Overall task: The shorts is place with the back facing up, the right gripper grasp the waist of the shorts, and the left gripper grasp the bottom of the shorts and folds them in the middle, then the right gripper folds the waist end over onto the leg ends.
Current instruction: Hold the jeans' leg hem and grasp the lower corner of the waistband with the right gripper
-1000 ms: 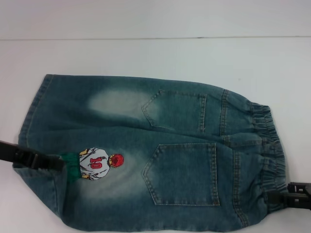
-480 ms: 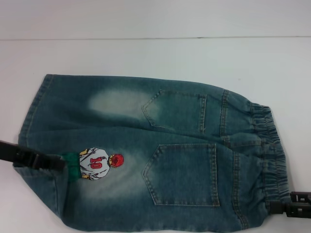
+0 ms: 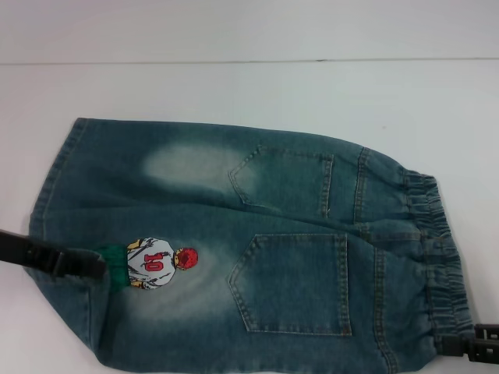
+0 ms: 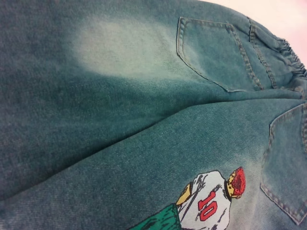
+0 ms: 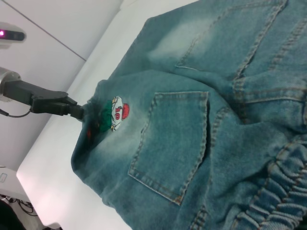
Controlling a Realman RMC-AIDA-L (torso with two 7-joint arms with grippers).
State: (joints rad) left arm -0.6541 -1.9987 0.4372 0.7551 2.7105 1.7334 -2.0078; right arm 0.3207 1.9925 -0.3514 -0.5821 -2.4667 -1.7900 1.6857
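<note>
The shorts (image 3: 242, 249), soft limp denim, are being held spread back-up on the table (image 3: 249, 86), left gripper (image 3: 82, 265) pinching the hem, right gripper (image 3: 468, 347) pinching the waistband.

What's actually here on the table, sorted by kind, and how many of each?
Shorts: 1
Robot grippers: 2, the left gripper at the leg hem, the right gripper at the waistband
Table: 1
Total: 4
</note>
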